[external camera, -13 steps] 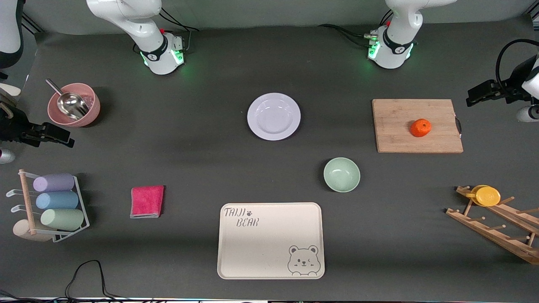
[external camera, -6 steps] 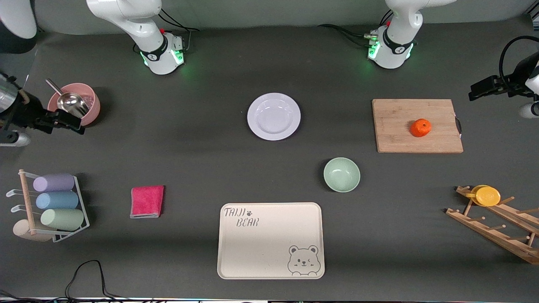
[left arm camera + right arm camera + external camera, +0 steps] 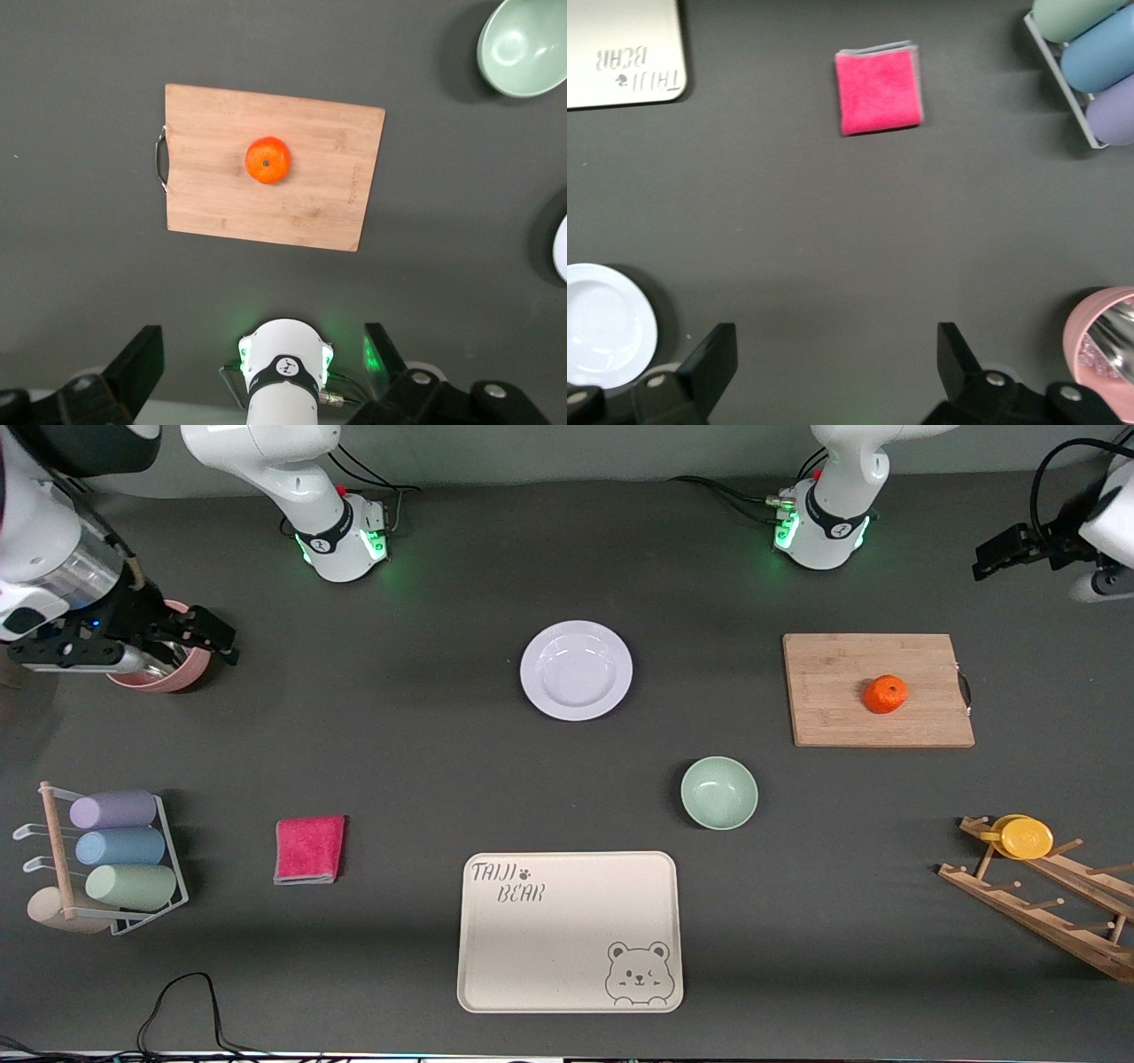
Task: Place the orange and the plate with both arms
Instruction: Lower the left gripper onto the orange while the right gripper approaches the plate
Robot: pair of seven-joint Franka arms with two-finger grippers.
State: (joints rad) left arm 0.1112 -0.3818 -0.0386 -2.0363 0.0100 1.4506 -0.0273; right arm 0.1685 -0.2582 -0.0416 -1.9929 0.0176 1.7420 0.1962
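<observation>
Orange [image 3: 886,693] (round, stem dimple up) sits on wooden board [image 3: 877,689], at 3 o'clock from smooth round plate [image 3: 576,670]. Left gripper [image 3: 997,553] and right gripper [image 3: 205,634]: jaws wide, empty.

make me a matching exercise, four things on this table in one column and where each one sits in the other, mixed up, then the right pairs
Things:
1. orange
2. plate
3. yellow mug
4. metal scoop

Places:
A. on the wooden rack
B. in the pink bowl
C. on the cutting board
D. on the bare table, between the two arm bases' ends

Pairs: 1-C, 2-D, 3-A, 4-B
</observation>
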